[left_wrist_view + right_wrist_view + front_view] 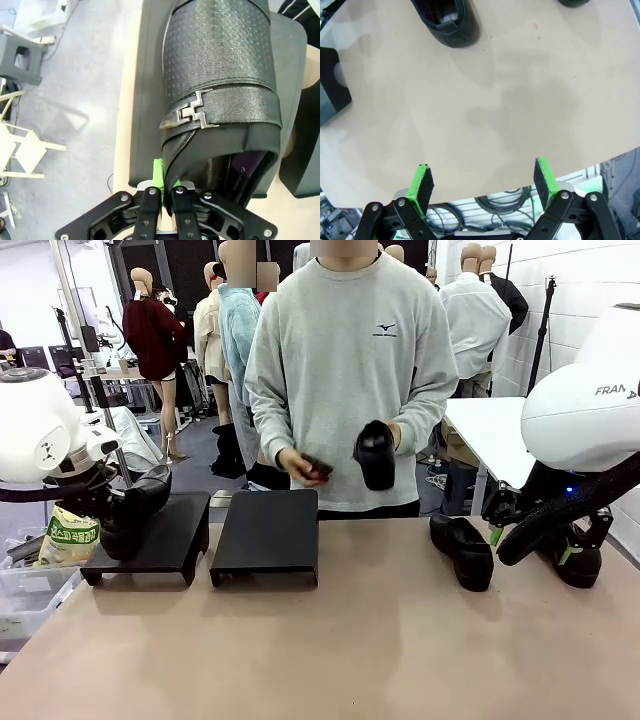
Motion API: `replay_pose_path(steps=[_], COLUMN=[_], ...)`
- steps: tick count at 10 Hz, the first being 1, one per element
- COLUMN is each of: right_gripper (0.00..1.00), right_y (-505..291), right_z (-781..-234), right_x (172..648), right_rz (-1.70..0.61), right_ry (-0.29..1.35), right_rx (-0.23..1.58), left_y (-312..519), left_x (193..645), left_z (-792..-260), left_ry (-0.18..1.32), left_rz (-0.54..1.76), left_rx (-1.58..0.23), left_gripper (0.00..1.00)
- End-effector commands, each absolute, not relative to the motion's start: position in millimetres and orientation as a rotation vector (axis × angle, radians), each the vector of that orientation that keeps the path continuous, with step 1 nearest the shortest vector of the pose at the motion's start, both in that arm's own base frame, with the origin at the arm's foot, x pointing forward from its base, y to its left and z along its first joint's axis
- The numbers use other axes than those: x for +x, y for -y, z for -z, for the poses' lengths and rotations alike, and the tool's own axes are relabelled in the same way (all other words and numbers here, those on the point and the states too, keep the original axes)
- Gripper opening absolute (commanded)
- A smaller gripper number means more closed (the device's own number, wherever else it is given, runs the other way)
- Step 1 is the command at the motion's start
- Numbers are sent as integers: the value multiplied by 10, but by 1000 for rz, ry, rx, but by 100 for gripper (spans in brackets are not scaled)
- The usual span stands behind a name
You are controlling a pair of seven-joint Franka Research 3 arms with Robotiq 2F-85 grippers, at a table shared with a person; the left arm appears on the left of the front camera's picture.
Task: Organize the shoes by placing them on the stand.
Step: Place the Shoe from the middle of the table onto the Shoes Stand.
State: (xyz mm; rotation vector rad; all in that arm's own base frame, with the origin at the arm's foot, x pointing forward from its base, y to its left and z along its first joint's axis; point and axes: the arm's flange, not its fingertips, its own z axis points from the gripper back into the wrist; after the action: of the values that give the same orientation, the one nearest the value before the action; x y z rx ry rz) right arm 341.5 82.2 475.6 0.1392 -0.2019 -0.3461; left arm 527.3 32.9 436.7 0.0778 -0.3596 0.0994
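Progress: early — no shoe stands freed yet. Left gripper (162, 195) clamps a shoe (220, 65) by its heel rim over the left stand (142, 100), toe at twelve o'clock in its wrist view, long axis six-to-twelve. Right gripper (482, 182) gapes empty. Two more shoes (465, 552) wait at three o'clock — the person (350, 360) holds another.
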Motion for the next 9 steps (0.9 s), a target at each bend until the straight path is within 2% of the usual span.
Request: replay_pose_path(steps=[1,9], right_gripper=[100,100], right_y=[-824,-824], right_z=[-4749,-4749], right_x=[3418,3418], right_rz=[340,340], right_ry=[197,197], right_rx=[143,143], left_y=[-432,-497], left_x=[5338,5507], left_z=[-4496,-4372], left_ry=[364,317], left_rz=[-113,-141], left_rx=[62,55], left_gripper=[0,0])
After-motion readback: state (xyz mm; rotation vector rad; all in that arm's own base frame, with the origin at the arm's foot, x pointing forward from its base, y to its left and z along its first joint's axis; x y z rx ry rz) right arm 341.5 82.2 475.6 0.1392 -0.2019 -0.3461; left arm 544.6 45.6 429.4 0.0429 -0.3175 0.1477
